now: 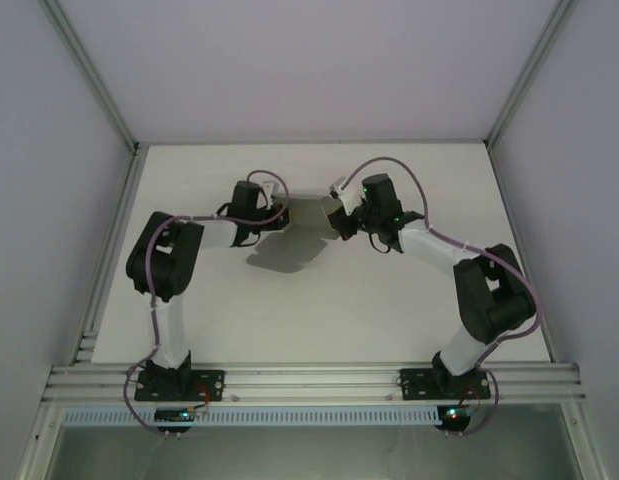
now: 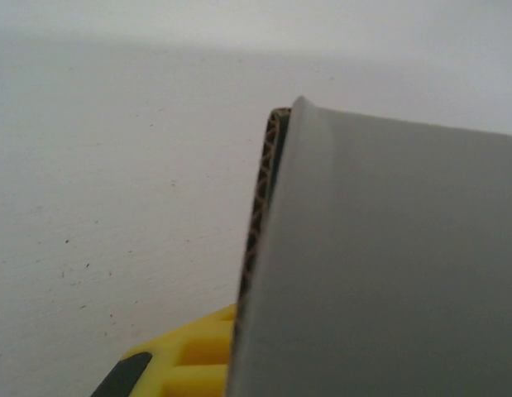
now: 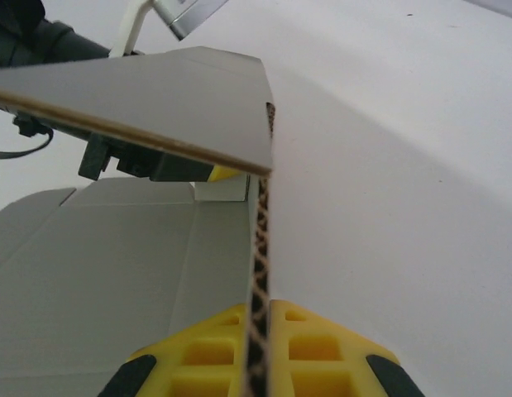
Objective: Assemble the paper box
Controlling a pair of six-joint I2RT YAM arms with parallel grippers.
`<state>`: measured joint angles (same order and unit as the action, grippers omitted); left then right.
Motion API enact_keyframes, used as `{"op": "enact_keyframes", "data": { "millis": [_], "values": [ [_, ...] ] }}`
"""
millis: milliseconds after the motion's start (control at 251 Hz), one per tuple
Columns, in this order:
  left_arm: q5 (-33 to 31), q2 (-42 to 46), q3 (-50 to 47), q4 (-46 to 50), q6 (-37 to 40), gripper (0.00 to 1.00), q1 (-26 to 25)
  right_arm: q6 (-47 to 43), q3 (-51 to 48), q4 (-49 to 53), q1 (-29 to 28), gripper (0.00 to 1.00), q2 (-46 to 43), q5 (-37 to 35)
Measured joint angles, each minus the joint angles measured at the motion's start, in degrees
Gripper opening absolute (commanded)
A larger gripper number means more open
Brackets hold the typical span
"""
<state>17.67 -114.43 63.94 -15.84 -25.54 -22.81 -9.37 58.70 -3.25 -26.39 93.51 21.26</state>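
The paper box [image 1: 309,213] is between the two arms, over the far middle part of the tabletop [image 1: 319,320]. Its shadow [image 1: 289,255] falls a little nearer on the white surface, so I judge that it is lifted and not lying flat. The right fingers [image 3: 318,347] are closed narrow on one wall of the box: in the right wrist view the corrugated edge [image 3: 260,273] of this wall stands upright exactly between the two yellow fingers. A flap [image 3: 156,103] at the top of this wall is bent over, almost level, and below it the grey floor panels [image 3: 98,265] with their crease lines lie open. The left fingers [image 2: 198,360] are also closed narrow, on the opposite side of the box; in the left wrist view one yellow finger touches a grey panel [image 2: 388,273] at its cut edge, and the other finger is hidden behind it. I think the step in hand is the folding of walls and flaps, because the box is not yet a closed shape. The next move probably calls for one arm to hold firm while the other lets go and presses the flap into its place, without crushing the thin board. Around the box the tabletop is bare, with free room to the far edge and to both sides, but the two wrists are very near each other.
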Motion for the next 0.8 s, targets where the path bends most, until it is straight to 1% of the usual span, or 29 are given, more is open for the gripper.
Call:
{"op": "enact_keyframes", "data": {
  "millis": [76,124,204,323,495,651,722,798],
  "values": [
    [-5.35,-0.52,5.64,9.73,-1.27,0.00,-1.79,-0.11,-0.66,-0.09,-1.11,0.00,-0.79,-3.87],
    [-7.61,-1.14,8.52,14.60,-2.27,0.00,-2.67,-0.09,-1.09,-0.20,-1.68,0.00,-1.27,-6.16],
    [-10.32,-1.31,10.73,19.43,-4.13,0.00,-3.61,-0.09,-1.57,-0.26,-2.51,0.00,-1.79,-8.79],
    [-12.02,-1.31,12.52,23.96,-6.34,0.00,-3.98,-0.11,-2.01,-0.59,-3.74,0.00,-2.14,-11.17],
    [-16.48,-1.31,14.21,28.11,-7.72,0.00,-5.05,-0.11,-2.64,-1.73,-4.92,0.00,-2.14,-12.96],
    [-18.08,-1.40,15.63,31.36,-8.44,0.00,-5.46,-0.11,-3.08,-2.43,-5.22,0.00,-2.14,-13.25],
    [-18.36,-1.20,15.17,30.82,-7.93,0.00,-5.62,-0.11,-3.13,-2.47,-5.27,0.00,-2.14,-13.16],
    [-18.08,0.24,11.91,26.88,-6.82,0.00,-5.64,-0.09,-3.17,-2.54,-5.25,0.00,-2.14,-13.09]
  ]
}}
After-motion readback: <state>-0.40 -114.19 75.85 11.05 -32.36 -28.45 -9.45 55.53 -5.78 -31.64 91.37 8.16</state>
